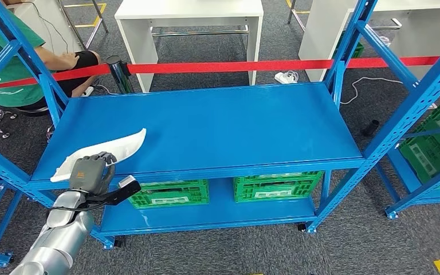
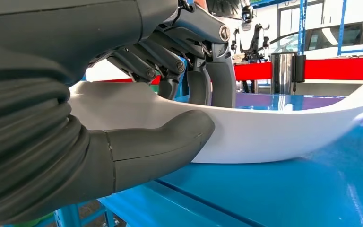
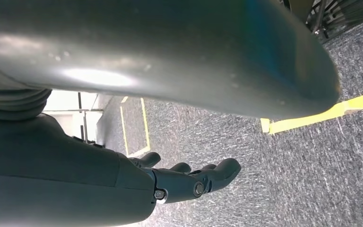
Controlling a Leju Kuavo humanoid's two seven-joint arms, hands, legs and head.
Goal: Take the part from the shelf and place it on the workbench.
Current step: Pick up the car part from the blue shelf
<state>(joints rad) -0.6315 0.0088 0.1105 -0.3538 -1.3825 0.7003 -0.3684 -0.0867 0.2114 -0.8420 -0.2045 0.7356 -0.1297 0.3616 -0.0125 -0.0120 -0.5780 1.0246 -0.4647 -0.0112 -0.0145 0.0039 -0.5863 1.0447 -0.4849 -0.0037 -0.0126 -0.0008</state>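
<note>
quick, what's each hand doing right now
Left hand: closed around the white part on the shelf.
Right hand: open, holding nothing, hanging over the floor.

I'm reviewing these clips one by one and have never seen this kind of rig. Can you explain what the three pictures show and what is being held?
This is a two-armed humanoid robot. The wide picture comes from a camera on its head, looking down at a blue shelf. The other two come from cameras at its wrists, so each shows its own hand up close.

A long white curved part lies near the front left corner of the shelf's upper level. The left hand is closing around it: the wrist view shows the thumb against its near side and the fingers over its edge. It rests on the shelf. Green crates sit below.

The right hand hangs over grey carpet, holding nothing.
</note>
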